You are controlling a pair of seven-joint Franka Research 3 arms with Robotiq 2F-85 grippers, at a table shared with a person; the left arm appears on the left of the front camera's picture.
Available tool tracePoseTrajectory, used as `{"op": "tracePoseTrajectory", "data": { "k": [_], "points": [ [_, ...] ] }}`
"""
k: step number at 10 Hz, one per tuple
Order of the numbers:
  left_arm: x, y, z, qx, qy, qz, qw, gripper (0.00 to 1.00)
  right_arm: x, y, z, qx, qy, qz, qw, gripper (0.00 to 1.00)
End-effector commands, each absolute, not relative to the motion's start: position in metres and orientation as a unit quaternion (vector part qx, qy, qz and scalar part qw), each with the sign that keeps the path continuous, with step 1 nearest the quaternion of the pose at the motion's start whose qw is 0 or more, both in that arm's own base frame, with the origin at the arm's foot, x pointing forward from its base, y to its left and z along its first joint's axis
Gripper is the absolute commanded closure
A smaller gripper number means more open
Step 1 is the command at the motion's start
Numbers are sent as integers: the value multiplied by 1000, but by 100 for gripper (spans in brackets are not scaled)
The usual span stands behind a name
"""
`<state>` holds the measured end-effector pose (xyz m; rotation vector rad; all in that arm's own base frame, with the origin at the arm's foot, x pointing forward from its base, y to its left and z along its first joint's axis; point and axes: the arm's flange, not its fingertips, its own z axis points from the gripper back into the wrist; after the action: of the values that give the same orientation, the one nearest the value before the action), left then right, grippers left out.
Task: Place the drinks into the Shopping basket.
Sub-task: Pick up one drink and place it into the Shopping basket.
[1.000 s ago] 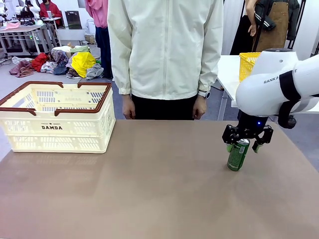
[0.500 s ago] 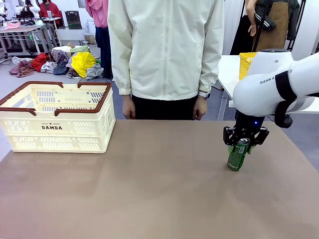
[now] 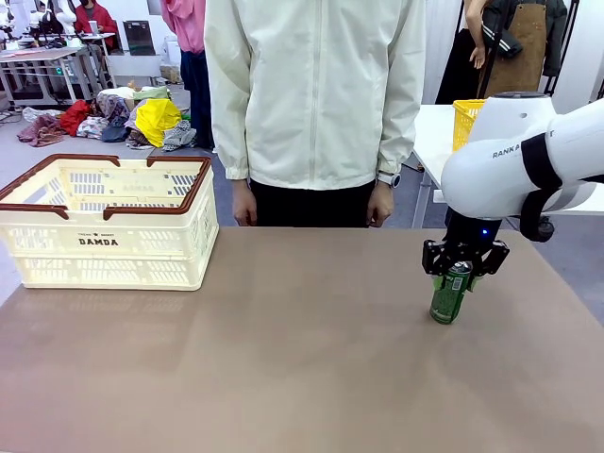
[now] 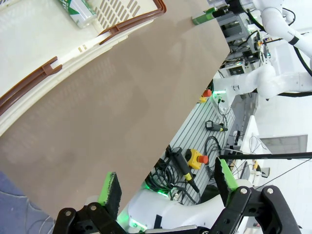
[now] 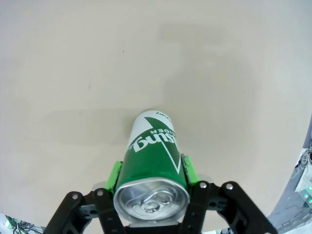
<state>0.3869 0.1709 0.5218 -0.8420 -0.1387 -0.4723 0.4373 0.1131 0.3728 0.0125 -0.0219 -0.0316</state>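
Green aluminium marks the drink in play: a slim green can [image 3: 450, 294] stands upright on the brown table [image 3: 283, 359] at about 3 o'clock, well apart from the Shopping basket [image 3: 104, 222], which sits at about 10 o'clock near the far left edge. The right gripper [image 3: 458, 273] reaches down from above and is clamped on the can's upper part. A second ago its fingers stood spread on either side of the silver top; half a second ago they had already drawn in against the can, and nothing has shifted since, with the can in the same spot and its base on the table. In the right wrist view the right gripper [image 5: 152, 171] shows a green pad pressed to each flank of the can [image 5: 153, 151], at 9 and 3 o'clock of the pull-tab lid, with white lettering on the can's side. The left gripper [image 4: 168, 183] has its fingers wide apart, with nothing between them. It looks over the table's edge toward the basket's brown rim [image 4: 97, 36] at 11 o'clock, and inside that rim lies a green-and-white can [image 4: 78, 7]. A person in a pale jacket [image 3: 311, 94] stands at 12 o'clock behind the table, hands hanging at the sides, and the basket, too, is where it was.
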Motion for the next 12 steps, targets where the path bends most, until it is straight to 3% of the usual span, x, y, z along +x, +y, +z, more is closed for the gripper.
{"op": "tracePoseTrajectory", "data": {
  "k": [1, 7, 12],
  "points": [
    [384, 171, 523, -405, -65, -228, 883, 0, 442, 120, 380, -5, -21, -17, 1000, 100],
    [384, 171, 523, -405, -65, -228, 883, 0, 432, 117, 503, 21, -55, -11, 998, 100],
    [384, 171, 523, -405, -65, -228, 883, 0, 430, 117, 491, 10, -55, -13, 998, 100]
  ]
}}
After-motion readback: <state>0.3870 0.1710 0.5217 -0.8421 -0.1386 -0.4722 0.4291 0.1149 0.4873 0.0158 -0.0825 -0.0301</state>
